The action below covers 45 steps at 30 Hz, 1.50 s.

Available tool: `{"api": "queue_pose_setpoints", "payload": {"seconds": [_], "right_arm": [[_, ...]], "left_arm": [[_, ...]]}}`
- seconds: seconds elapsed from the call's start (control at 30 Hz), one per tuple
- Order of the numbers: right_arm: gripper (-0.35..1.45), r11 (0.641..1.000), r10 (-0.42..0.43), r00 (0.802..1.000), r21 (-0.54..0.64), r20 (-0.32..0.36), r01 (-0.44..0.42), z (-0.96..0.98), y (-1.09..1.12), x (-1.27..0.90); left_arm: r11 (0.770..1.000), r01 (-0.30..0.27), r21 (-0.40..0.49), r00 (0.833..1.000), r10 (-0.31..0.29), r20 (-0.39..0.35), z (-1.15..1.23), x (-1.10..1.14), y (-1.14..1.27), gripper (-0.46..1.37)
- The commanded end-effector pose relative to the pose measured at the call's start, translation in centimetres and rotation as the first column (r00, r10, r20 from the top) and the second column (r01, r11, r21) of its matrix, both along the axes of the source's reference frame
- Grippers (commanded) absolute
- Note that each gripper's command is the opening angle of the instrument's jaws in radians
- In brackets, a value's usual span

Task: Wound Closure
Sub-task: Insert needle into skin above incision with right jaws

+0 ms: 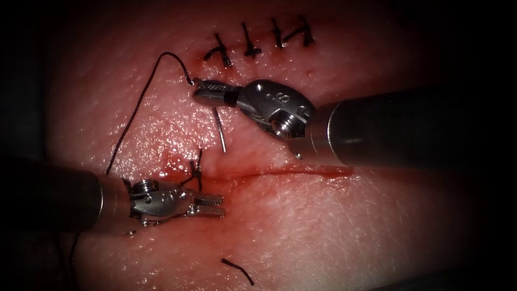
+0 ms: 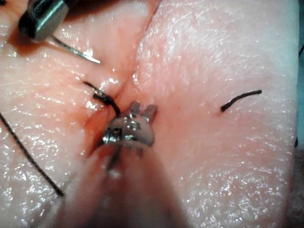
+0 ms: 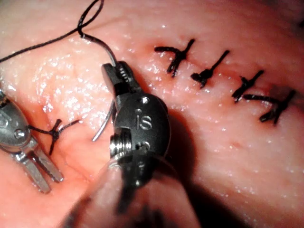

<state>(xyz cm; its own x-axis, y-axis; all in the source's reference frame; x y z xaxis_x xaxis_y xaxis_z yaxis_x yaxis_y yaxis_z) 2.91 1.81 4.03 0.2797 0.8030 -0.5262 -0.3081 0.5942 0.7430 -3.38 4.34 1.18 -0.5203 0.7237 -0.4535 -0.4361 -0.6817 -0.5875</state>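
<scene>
Tissue (image 1: pixel 323 226) under our endoscope: the right tool (image 1: pixel 202 91), at upper centre, has its jaws clamped on the curved needle (image 1: pixel 219 129) near its thread end, the needle hanging free above the cut (image 1: pixel 291 171), outside the tissue. We see thread (image 1: pixel 134 108) arc to lower left, where the left tool (image 1: pixel 215 206) sits parted, holding nothing, just below a knotted stitch (image 1: pixel 196 172).

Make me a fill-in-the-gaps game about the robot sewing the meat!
1. The right tool holds the curved ____, near its thread end.
2. The left tool has its jaws open and holds ____.
3. The finished row above the right tool counts ____ stitches.
4. The needle's point is ____ the tissue, not in it.

Missing words: needle; nothing; four; above
</scene>
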Motion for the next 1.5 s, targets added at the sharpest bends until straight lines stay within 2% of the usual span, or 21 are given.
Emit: {"api": "queue_pose_setpoints", "payload": {"seconds": [0.03, 0.27, 0.5, 0.77, 1.0, 1.1, 1.13, 1.17, 1.23, 1.27, 1.3, 1.37, 1.4, 1.5], "right_arm": [[-0.35, 1.0, -0.004, 1.0, 0.017, 0.006, 0.004, -0.01, -0.03, 0.0], [-0.35, 0.993, 0.013, 1.0, 0.116, -0.005, -0.012, -0.06, -0.2, -0.03], [-0.35, 0.973, 0.021, 0.999, 0.23, 0.03, -0.027, -0.08, -0.37, -0.03], [-0.35, 0.931, 0.055, 0.997, 0.358, 0.056, -0.072, -0.02, -0.62, -0.05], [-0.35, 0.918, 0.046, 0.998, 0.393, 0.038, -0.057, -0.01, -0.78, -0.06], [-0.35, 0.918, 0.126, 0.991, 0.376, 0.033, -0.129, 0.0, -0.71, -0.07], [-0.35, 0.943, 0.139, 0.99, 0.302, 0.016, -0.137, 0.02, -0.65, -0.08], [-0.23, 0.966, 0.137, 0.991, 0.22, -0.008, -0.132, 0.03, -0.59, -0.1], [0.19, 0.982, 0.135, 0.99, 0.135, -0.033, -0.129, 0.05, -0.5, -0.13], [0.64, 0.989, 0.129, 0.991, 0.07, -0.034, -0.127, 0.06, -0.43, -0.14], [0.88, 0.99, 0.136, 0.99, 0.036, -0.024, -0.135, 0.06, -0.38, -0.14], [1.08, 0.991, 0.129, 0.992, -0.042, -0.013, -0.129, 0.05, -0.28, -0.16], [1.12, 0.987, 0.119, 0.993, -0.111, -0.001, -0.119, 0.04, -0.18, -0.17], [1.15, 0.978, 0.112, 0.994, -0.178, 0.008, -0.109, 0.01, -0.06, -0.17]], "left_arm": [[1.0, 0.001, 0.0, 1.0, -0.001, -0.002, -0.01, 0.01, 0.01, 0.17], [1.0, 0.0, 0.001, 1.0, 0.0, -0.001, -0.01, 0.01, 0.02, 0.18], [1.0, -0.002, 0.003, 1.0, 0.002, 0.001, -0.02, 0.01, 0.02, 0.16], [1.0, 0.0, 0.002, 1.0, 0.0, -0.001, -0.03, 0.02, 0.03, 0.15], [1.0, 0.0, 0.002, 1.0, 0.0, -0.001, -0.04, 0.03, 0.02, 0.15], [1.0, 0.0, 0.002, 1.0, 0.0, -0.001, -0.04, 0.03, 0.02, 0.15], [1.0, 0.0, 0.002, 1.0, 0.0, -0.001, -0.04, 0.03, 0.02, 0.14], [1.0, 0.0, 0.002, 1.0, 0.0, -0.001, -0.04, 0.03, 0.02, 0.13], [1.0, 0.001, 0.002, 1.0, -0.001, -0.001, -0.04, 0.02, 0.01, 0.11], [1.0, 0.001, 0.002, 1.0, -0.001, -0.001, -0.04, 0.02, 0.01, 0.1], [1.0, 0.001, 0.002, 1.0, -0.001, -0.001, -0.04, 0.02, 0.01, 0.11], [1.0, 0.001, 0.002, 1.0, -0.001, -0.001, -0.04, 0.02, 0.01, 0.11], [1.0, 0.001, 0.001, 1.0, -0.001, -0.001, -0.04, 0.02, 0.01, 0.11], [1.0, 0.0, 0.002, 1.0, 0.0, -0.001, -0.04, 0.02, 0.02, 0.11]]}}
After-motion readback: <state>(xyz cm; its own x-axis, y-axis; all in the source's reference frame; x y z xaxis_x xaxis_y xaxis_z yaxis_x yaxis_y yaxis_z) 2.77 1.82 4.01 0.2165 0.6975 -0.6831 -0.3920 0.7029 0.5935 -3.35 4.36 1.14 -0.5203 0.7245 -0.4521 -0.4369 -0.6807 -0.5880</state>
